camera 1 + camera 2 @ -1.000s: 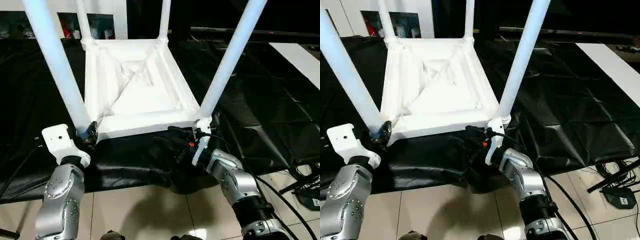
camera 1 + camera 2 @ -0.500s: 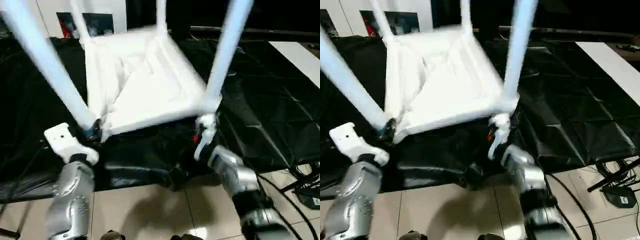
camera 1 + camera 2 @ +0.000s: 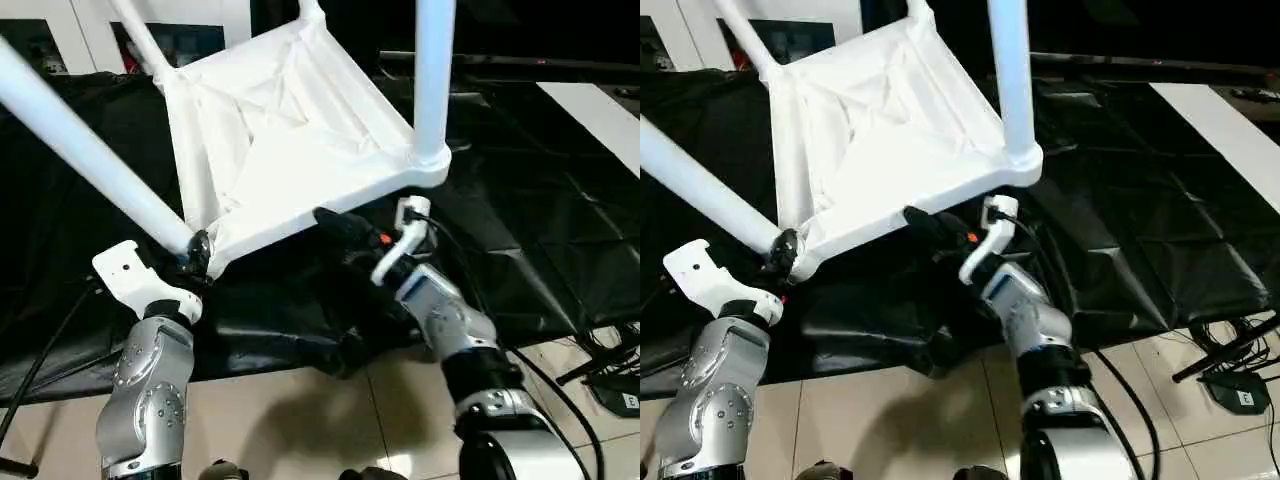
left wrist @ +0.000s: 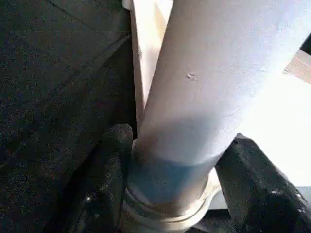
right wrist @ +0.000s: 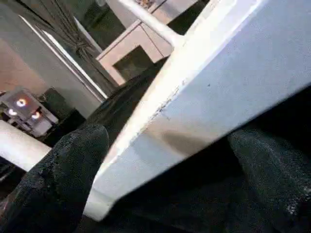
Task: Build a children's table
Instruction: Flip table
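The children's table (image 3: 290,130) is upside down and tilted in the left eye view, its ribbed underside facing the camera and its legs pointing up and away over a black sheet (image 3: 540,230) that covers the surface below. The left gripper (image 3: 192,258) is at the table's near-left corner, its jaws closed around the base of the near-left leg (image 3: 80,150). The right gripper (image 3: 345,232) is at the near edge of the top, around its middle; its jaws stand wide.

Right eye view: same arrangement; tiled floor (image 3: 890,420) lies in front of the sheet.

Left wrist view: the two black fingers (image 4: 109,160) flank the leg just above its socket collar, pressed against it on both sides.

Right wrist view: the fingers (image 5: 73,165) are spread wide apart, with the white edge of the top passing between them without visible contact.
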Available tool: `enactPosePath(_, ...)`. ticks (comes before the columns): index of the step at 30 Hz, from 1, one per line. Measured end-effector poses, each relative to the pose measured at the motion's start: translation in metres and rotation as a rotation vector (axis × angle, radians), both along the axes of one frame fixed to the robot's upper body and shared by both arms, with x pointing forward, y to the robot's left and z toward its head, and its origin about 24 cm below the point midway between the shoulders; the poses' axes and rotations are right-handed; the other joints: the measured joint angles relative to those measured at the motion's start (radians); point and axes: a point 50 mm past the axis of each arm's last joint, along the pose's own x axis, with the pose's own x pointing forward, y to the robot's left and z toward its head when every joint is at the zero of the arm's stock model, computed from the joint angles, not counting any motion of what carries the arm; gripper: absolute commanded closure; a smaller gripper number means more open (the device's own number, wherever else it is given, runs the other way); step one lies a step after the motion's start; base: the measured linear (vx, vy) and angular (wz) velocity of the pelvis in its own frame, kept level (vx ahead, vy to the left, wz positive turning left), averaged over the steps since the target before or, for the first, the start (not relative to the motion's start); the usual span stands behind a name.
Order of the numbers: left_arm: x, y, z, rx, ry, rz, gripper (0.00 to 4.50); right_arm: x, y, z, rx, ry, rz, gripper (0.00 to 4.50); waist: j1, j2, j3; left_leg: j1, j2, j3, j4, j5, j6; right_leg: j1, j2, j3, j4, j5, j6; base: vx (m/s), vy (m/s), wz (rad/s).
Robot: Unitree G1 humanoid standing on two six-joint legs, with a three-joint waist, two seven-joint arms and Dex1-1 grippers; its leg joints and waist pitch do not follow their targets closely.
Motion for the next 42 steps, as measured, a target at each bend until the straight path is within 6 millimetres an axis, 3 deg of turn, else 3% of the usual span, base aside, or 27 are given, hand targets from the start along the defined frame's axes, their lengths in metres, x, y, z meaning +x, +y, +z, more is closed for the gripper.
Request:
enactPosePath(5, 0.000, -0.001, 0.000, 0.000, 0.002, -0.005, 2.10, 0.019, 0.009, 0.005, -0.006, 0.119, -0.132, 0.00, 0.004, -0.002, 0.001, 0.001, 0.001, 0.006, 0.000, 0.002, -0.001, -0.001, -0.001, 0.000, 0.004, 0.000, 0.000, 0.000, 0.000, 0.00)
enactPosePath(12, -0.001, -0.001, 0.003, 0.004, -0.006, -0.006, 2.10, 0.026, 0.011, 0.004, 0.113, 0.232, -0.195, 0.00, 0.002, -0.011, 0.007, 0.000, 0.001, 0.009, 0.000, 0.002, -0.001, -0.003, -0.002, 0.001, 0.004, 0.000, 0.000, 0.000, 0.000, 0.00)
enactPosePath(20, -0.005, -0.006, 0.010, 0.018, -0.025, -0.033, 2.10, 0.038, 0.016, 0.022, 0.322, 0.289, -0.216, 0.00, 0.007, -0.013, 0.023, -0.014, 0.001, 0.011, 0.000, 0.005, 0.004, -0.019, -0.002, 0.001, 0.007, 0.000, 0.000, 0.000, 0.000, 0.00)
enactPosePath(22, -0.008, -0.007, 0.013, 0.024, -0.036, -0.037, 2.10, 0.039, 0.018, 0.022, 0.339, 0.307, -0.212, 0.29, 0.003, -0.016, 0.033, -0.015, 0.001, 0.012, 0.000, 0.005, 0.004, -0.020, -0.002, 0.001, 0.007, 0.000, -0.001, 0.000, 0.000, 0.00)
enactPosePath(29, -0.012, -0.013, 0.018, 0.032, -0.047, -0.063, 2.10, 0.039, 0.022, 0.022, 0.354, 0.329, -0.199, 0.75, -0.001, -0.018, 0.051, -0.015, 0.002, 0.012, 0.000, 0.005, 0.004, -0.021, -0.002, 0.002, 0.007, 0.000, -0.001, 0.000, 0.000, 0.00)
enactPosePath(42, -0.009, -0.015, 0.019, 0.032, -0.048, -0.076, 2.10, 0.042, 0.021, 0.026, 0.386, 0.323, -0.208, 1.90, 0.000, -0.016, 0.055, -0.015, 0.002, 0.013, 0.000, 0.006, 0.005, -0.021, -0.002, 0.002, 0.008, 0.001, -0.002, 0.000, 0.000, 0.00)
